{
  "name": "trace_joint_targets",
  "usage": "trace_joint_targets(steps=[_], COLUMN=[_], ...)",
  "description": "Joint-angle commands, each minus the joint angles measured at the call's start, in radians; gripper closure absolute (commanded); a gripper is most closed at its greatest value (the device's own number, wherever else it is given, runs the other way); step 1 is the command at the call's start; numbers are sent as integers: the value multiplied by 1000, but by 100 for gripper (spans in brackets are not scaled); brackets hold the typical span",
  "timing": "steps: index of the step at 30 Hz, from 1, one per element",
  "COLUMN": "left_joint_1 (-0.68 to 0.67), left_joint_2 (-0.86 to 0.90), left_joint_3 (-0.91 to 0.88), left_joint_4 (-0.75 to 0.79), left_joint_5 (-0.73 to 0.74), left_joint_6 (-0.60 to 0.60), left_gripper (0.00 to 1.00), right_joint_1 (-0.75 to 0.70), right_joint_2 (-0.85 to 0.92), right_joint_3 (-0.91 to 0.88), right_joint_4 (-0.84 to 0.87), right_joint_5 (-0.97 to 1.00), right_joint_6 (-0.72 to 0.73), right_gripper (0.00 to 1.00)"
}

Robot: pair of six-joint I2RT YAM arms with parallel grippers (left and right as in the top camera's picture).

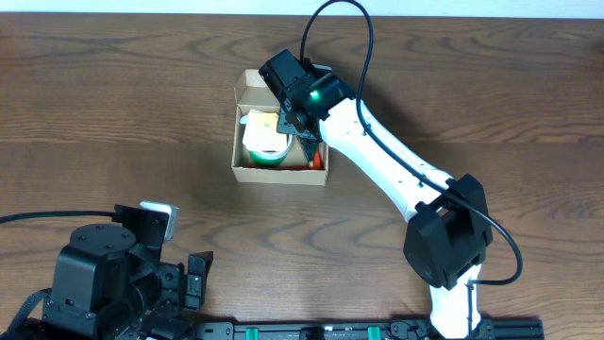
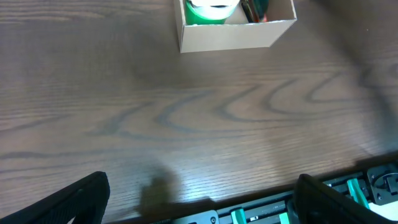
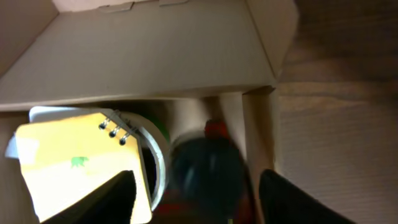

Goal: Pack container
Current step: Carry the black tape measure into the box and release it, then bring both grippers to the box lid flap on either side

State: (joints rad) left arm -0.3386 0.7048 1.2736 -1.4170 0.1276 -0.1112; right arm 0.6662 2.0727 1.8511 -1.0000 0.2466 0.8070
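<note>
The container (image 1: 279, 176) is a small brown cardboard box with its lid open, standing at the middle of the table. It also shows at the top of the left wrist view (image 2: 230, 36) and from the inside in the right wrist view (image 3: 155, 56). In it lie a white-and-green tape roll (image 1: 266, 149) and a yellow spiral notepad (image 3: 74, 162). My right gripper (image 3: 196, 199) hovers above the box's right side. Its jaws stand apart around a blurred dark round thing (image 3: 208, 171), with gaps on both sides, above something red (image 3: 214, 129). My left gripper (image 2: 199, 199) hangs open and empty near the front edge.
The left arm's base (image 1: 94, 279) sits at the front left. A rail with green clips (image 2: 354, 190) runs along the table's front edge. The right arm (image 1: 396, 165) stretches diagonally from the front right to the box. Bare wood lies around the box.
</note>
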Motion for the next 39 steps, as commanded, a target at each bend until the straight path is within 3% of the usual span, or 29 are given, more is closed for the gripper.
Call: trace_joint_targets(steps=[1, 10, 12, 13, 16, 23, 26, 28, 34, 39], left_joint_1=[-2, -2, -2, -2, -2, -2, 1, 12, 92, 209], left_joint_2=[1, 1, 1, 1, 1, 2, 24, 61, 286, 512], left_joint_3=[0, 0, 0, 0, 0, -4, -18, -22, -22, -21], left_joint_4=[-4, -4, 6, 23, 39, 201, 291, 338, 483, 653], left_joint_5=[-6, -6, -7, -6, -6, -69, -204, -218, -48, 194], left_joint_6=[-4, -4, -4, -4, -4, 3, -64, -87, -77, -44], left_gripper=[5, 5, 5, 5, 5, 5, 5, 5, 5, 5], right_joint_1=[0, -68, -97, -115, -172, -270, -304, -327, -383, -422], right_joint_2=[3, -135, -149, -150, -144, -113, -98, -95, -93, -93], right_joint_3=[14, 17, 17, 17, 11, -58, -113, -159, -298, -336], right_joint_4=[-5, -50, -51, -53, -71, 10, 86, 148, 361, 418], right_joint_5=[26, 16, 16, 15, -12, -168, -256, -323, -498, -533], right_joint_6=[7, -30, -51, -68, -77, -166, -188, -204, -237, -237], right_gripper=[30, 27, 38, 49, 99, 99, 99, 99, 99, 99])
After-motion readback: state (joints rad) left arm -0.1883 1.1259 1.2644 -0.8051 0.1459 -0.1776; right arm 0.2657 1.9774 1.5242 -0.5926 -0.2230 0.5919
